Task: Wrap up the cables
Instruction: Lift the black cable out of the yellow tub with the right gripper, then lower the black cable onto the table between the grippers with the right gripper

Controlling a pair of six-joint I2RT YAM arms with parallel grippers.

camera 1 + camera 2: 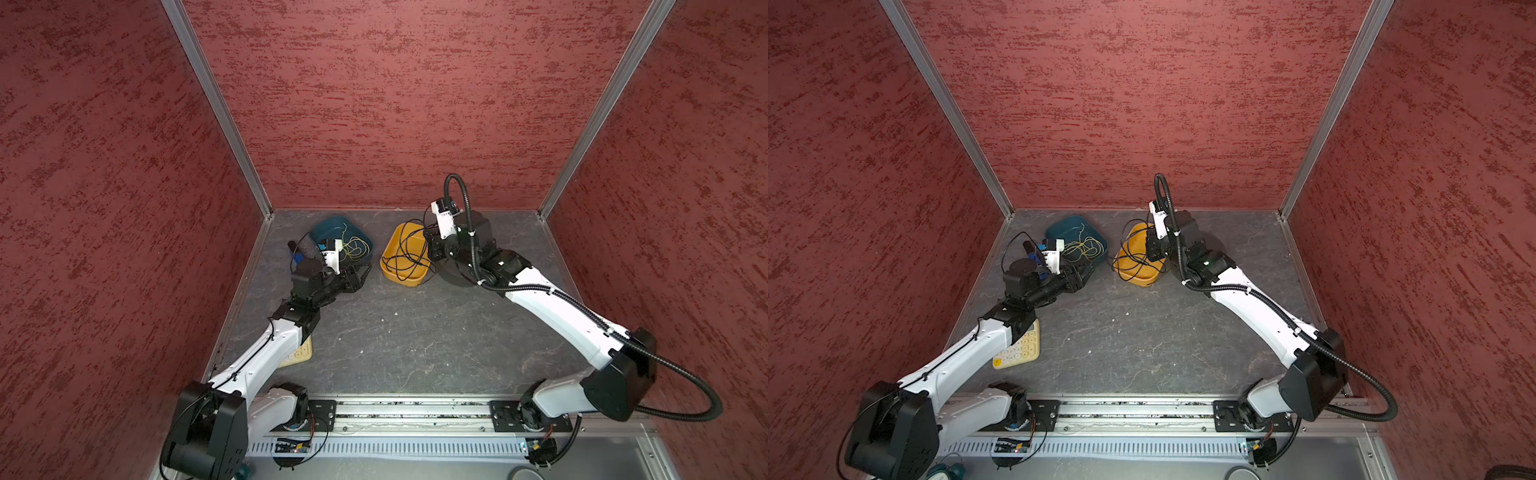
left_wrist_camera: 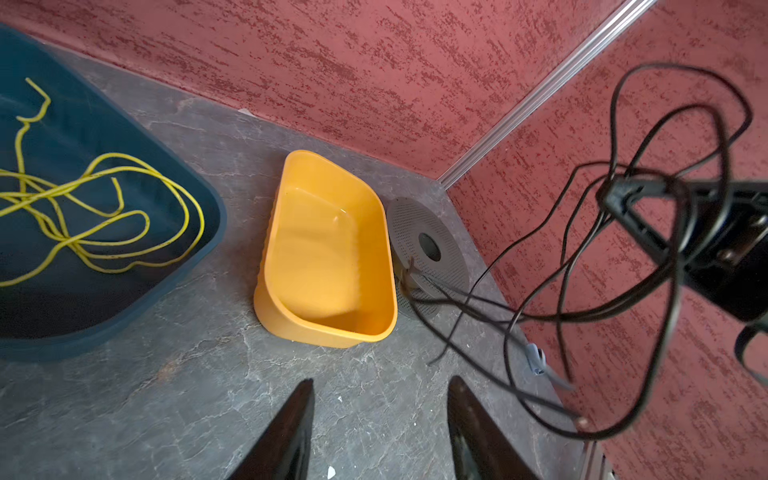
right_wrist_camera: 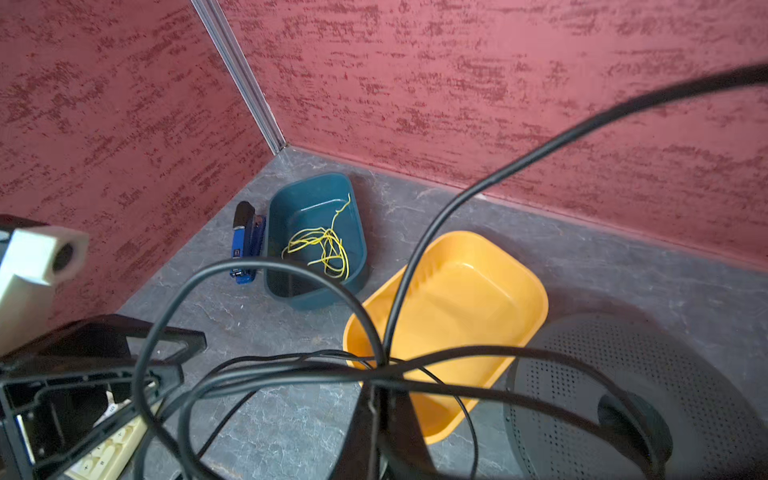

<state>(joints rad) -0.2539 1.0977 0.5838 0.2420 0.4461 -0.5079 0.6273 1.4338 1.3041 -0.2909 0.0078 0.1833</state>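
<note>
Black cable (image 3: 411, 266) hangs in loose, tangled loops from the right gripper (image 3: 380, 390), whose jaws are pinched together on a bunch of its strands. In both top views the loops dangle over the yellow tray (image 2: 328, 332) at the far middle of the grey table (image 1: 415, 332). Lower strands trail across a dark perforated disc (image 2: 449, 266) just right of that tray. Left of the tray, the left gripper (image 2: 380, 380) hovers over the table, jaws apart with nothing between them. Farther left sits a teal tray (image 3: 316, 301) holding yellow-green wire (image 3: 332, 245), with a blue stapler (image 3: 241, 245) against its left wall. A cream calculator (image 1: 1021, 349) lies near left, partly under the left arm.
</note>
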